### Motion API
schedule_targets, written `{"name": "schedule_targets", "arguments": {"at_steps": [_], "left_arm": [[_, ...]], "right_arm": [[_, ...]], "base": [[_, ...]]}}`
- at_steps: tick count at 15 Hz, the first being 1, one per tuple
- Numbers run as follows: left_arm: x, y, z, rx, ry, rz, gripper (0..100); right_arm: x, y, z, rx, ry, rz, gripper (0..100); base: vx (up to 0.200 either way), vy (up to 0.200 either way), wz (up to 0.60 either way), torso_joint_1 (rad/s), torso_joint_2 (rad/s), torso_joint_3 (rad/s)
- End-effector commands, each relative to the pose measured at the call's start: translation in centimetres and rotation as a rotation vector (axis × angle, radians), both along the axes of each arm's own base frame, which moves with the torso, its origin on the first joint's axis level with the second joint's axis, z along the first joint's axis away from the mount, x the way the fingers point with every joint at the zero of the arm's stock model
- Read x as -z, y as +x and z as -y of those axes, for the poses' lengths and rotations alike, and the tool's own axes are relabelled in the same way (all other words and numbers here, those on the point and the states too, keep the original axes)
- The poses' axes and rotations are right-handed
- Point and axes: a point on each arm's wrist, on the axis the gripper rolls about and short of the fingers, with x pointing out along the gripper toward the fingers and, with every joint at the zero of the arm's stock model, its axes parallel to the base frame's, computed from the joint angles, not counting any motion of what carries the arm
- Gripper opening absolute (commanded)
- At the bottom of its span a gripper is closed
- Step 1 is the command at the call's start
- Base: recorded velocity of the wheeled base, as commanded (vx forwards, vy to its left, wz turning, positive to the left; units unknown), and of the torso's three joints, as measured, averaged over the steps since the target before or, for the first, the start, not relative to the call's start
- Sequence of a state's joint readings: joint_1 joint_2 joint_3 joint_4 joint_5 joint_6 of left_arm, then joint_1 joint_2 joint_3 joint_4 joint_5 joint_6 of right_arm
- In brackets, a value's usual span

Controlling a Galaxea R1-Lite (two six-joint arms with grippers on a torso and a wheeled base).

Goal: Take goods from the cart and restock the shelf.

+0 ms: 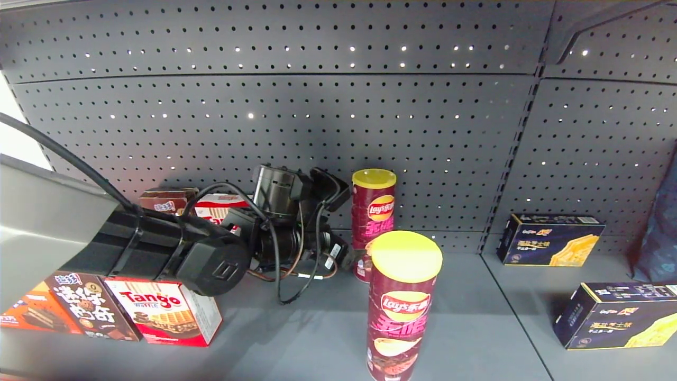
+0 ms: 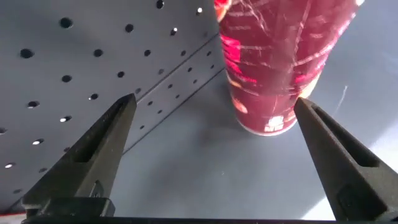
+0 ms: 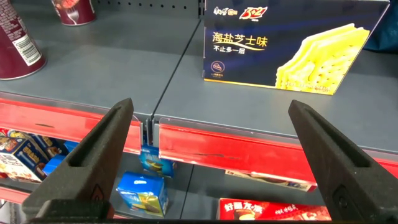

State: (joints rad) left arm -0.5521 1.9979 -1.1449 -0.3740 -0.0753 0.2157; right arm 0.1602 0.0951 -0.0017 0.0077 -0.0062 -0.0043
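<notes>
left end effector [image 2: 214, 102] spread wide near rear lidded chip can [image 1: 373, 211] — seemingly not touching.

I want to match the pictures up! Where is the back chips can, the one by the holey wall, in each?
Head view: the back chips can stands against the pegboard, behind the front can.
Left wrist view: close up, just beyond the open left gripper, beside the pegboard.
Right wrist view: far off, behind the front can.
Shared landmark: the grey shelf it stands on.
</notes>
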Motion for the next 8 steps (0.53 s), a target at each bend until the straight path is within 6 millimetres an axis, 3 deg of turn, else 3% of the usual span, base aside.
{"name": "schedule_targets", "arguments": {"at_steps": [1, 8], "left_arm": [[0.73, 0.31, 0.33, 0.001, 0.010, -0.012, 100], [0.79, 0.43, -0.01, -0.027, 0.021, -0.008, 100]], "right_arm": [[0.00, 0.01, 0.00, -0.001, -0.001, -0.002, 100], [0.00, 0.01, 0.00, -0.001, -0.001, -0.002, 100]], "base": [[0.000, 0.000, 0.00, 0.000, 0.00, 0.000], [0.000, 0.000, 0.00, 0.000, 0.00, 0.000]]}}
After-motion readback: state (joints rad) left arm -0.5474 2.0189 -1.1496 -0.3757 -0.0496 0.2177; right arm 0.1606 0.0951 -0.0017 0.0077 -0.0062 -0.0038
